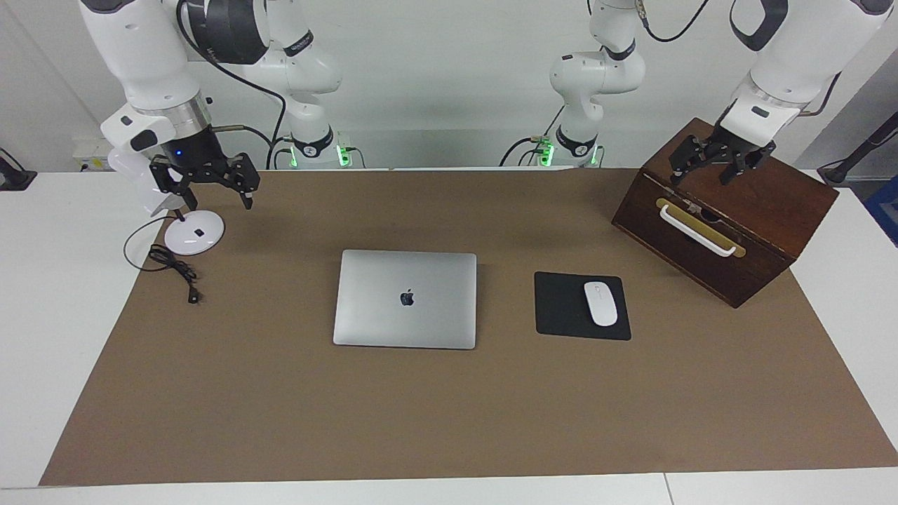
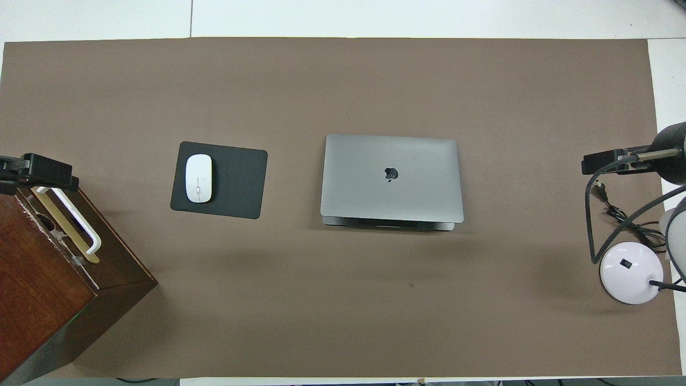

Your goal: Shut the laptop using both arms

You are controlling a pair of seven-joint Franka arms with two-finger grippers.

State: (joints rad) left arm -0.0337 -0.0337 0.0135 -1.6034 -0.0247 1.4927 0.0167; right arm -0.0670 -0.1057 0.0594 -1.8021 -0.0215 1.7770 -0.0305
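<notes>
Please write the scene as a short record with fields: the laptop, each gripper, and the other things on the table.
laptop: lid down, flat on the brown mat
left gripper: open, over the wooden box, holds nothing
right gripper: open, over the mat beside the lamp base, holds nothing
mouse: on the black mouse pad, beside the laptop toward the left arm's end

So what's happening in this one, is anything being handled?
Nothing is being handled. The laptop lies mid-table with its lid down, beside the mouse pad and mouse. The left gripper hangs open over the wooden box, and the right gripper hangs open by the white lamp base. Neither touches the laptop.
</notes>
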